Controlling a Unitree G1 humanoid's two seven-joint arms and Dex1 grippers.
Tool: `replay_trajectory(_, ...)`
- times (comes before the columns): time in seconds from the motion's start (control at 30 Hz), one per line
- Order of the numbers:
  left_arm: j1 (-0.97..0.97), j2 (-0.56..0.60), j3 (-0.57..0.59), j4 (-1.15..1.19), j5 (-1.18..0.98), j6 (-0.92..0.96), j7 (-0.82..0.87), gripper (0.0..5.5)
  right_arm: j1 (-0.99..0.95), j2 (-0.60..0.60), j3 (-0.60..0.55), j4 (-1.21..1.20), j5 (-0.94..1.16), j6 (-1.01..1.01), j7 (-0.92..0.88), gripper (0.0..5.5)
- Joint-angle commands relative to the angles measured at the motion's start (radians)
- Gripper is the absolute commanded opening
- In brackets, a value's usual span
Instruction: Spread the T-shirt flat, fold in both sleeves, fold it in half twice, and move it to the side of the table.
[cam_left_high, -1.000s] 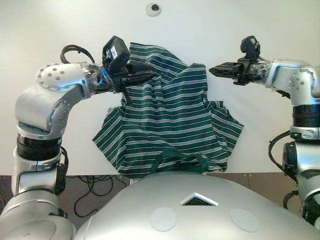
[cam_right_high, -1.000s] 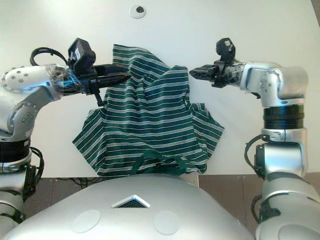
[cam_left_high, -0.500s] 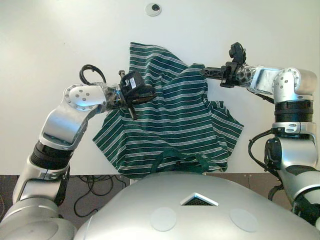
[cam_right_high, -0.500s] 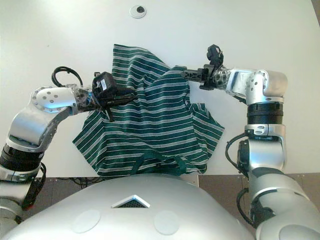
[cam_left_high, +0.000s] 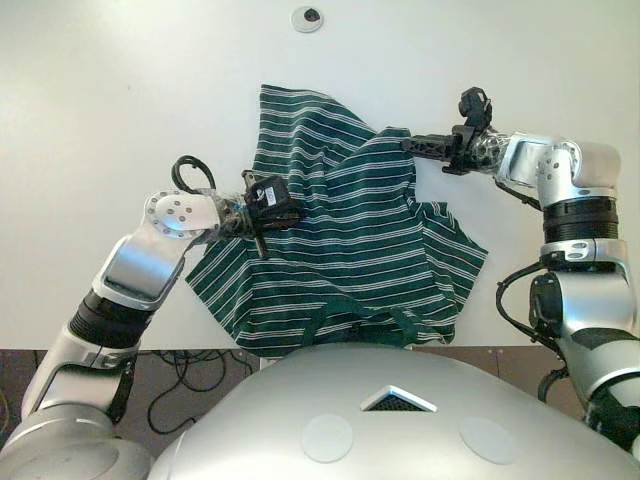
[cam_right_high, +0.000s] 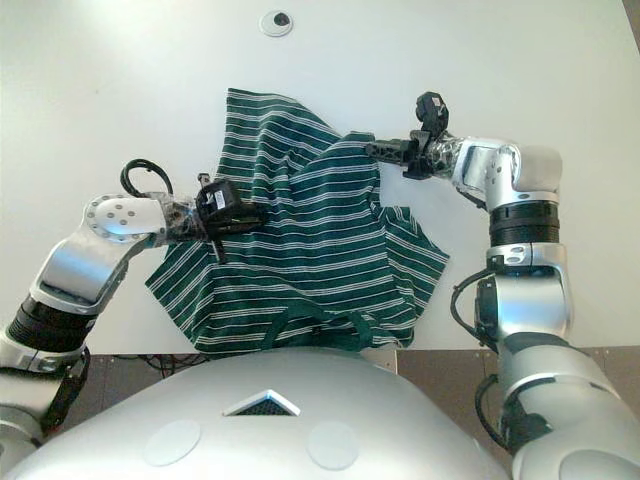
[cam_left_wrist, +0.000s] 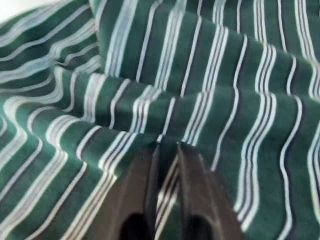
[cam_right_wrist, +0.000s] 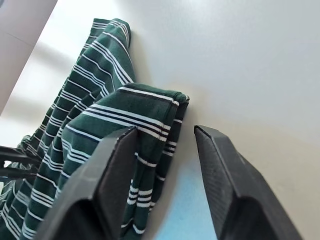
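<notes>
Pinching the T-shirt (cam_left_high: 345, 245), left gripper (cam_left_wrist: 169, 146) clamped on it, right gripper (cam_right_wrist: 165, 131) spread astride its edge

You have bright, even light over white worktop (cam_left_high: 100, 100). Shadows soft along shirt (cam_left_high: 340, 230) folds and edges. Right wrist view: pale glare on worktop by right gripper (cam_right_wrist: 164, 132); shaded band beyond shirt.

T-shirt (cam_left_high: 345, 240): near hem hidden at lower centre, left eye view. Small round object (cam_left_high: 306, 18), top centre: too small to identify.
</notes>
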Motion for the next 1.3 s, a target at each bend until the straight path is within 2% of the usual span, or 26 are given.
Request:
replay_trajectory(0.03, 0.020, 0.012, -0.033, 0.029, 0.053, -0.025, -0.001, 0.00, -0.004, 0.063, -0.020, 0.002, 0.027, 0.027, 0.007, 1.42)
replay_trajectory(0.17, 0.032, -0.003, -0.042, 0.033, 0.063, -0.025, 0.004, 0.00, -0.024, 0.074, -0.080, -0.038, 0.090, 0.082, 0.031, 0.76)
replay_trajectory(0.33, 0.041, -0.017, -0.044, 0.045, 0.070, -0.021, 0.013, 0.00, 0.033, -0.008, -0.109, -0.197, 0.151, 0.132, 0.119, 0.03)
replay_trajectory(0.5, 0.065, -0.022, -0.035, 0.035, 0.069, -0.010, 0.031, 0.00, 0.148, -0.162, -0.051, -0.492, 0.233, 0.165, 0.299, 0.03)
replay_trajectory(0.57, 0.068, -0.023, -0.031, 0.034, 0.067, -0.006, 0.035, 0.00, 0.217, -0.229, 0.030, -0.601, 0.200, 0.117, 0.351, 0.03)
replay_trajectory(0.63, 0.067, -0.025, -0.028, 0.033, 0.065, -0.002, 0.038, 0.00, 0.272, -0.272, 0.125, -0.660, 0.144, 0.082, 0.351, 0.03)
replay_trajectory(0.73, 0.062, -0.026, -0.028, 0.033, 0.064, 0.001, 0.039, 0.00, 0.293, -0.249, 0.186, -0.606, 0.068, 0.087, 0.257, 0.03)
replay_trajectory(0.77, 0.061, -0.026, -0.027, 0.033, 0.064, 0.002, 0.039, 0.00, 0.289, -0.236, 0.189, -0.577, 0.048, 0.090, 0.222, 0.03)
replay_trajectory(0.87, 0.068, -0.025, -0.024, 0.028, 0.065, 0.006, 0.046, 0.00, 0.255, -0.213, 0.159, -0.496, 0.035, 0.114, 0.161, 0.56)
replay_trajectory(1.03, 0.076, -0.029, -0.025, 0.026, 0.069, 0.011, 0.058, 0.00, 0.248, -0.275, 0.133, -0.521, 0.067, 0.116, 0.219, 1.33)
replay_trajectory(1.2, 0.076, -0.031, -0.026, 0.031, 0.070, 0.007, 0.062, 0.00, 0.129, -0.263, 0.015, -0.445, 0.144, 0.144, 0.261, 1.33)
replay_trajectory(1.3, 0.061, -0.035, -0.032, 0.050, 0.075, -0.003, 0.057, 0.00, 0.081, -0.215, 0.006, -0.378, 0.139, 0.133, 0.236, 0.76)
